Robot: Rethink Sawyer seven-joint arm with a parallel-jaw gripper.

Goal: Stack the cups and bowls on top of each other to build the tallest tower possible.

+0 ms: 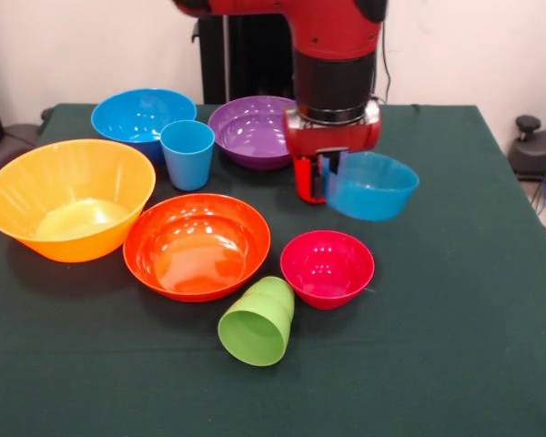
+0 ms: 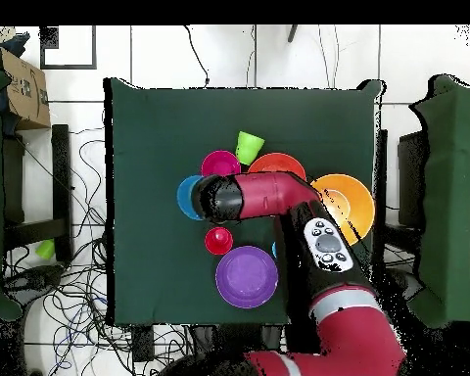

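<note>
My gripper [image 1: 331, 175] is shut on the rim of the small blue bowl [image 1: 373, 187] and holds it tilted above the table, above and behind the small magenta bowl [image 1: 328, 266]. The red cup [image 1: 303, 182] stands just behind the gripper, partly hidden. The green cup [image 1: 257, 320] lies on its side at the front. The red-orange bowl [image 1: 197, 244], yellow-orange bowl [image 1: 68, 196], large blue bowl [image 1: 141, 116], light blue cup [image 1: 187, 153] and purple bowl [image 1: 253, 132] stand apart, upright. In the overhead view the small blue bowl [image 2: 187, 196] shows beside the arm's end.
All ware but the held small blue bowl sits on a dark green tablecloth [image 1: 455, 346]. The arm [image 2: 278, 201] covers the large blue bowl and light blue cup in the overhead view. A cardboard box [image 2: 23, 90] and cables lie off the table.
</note>
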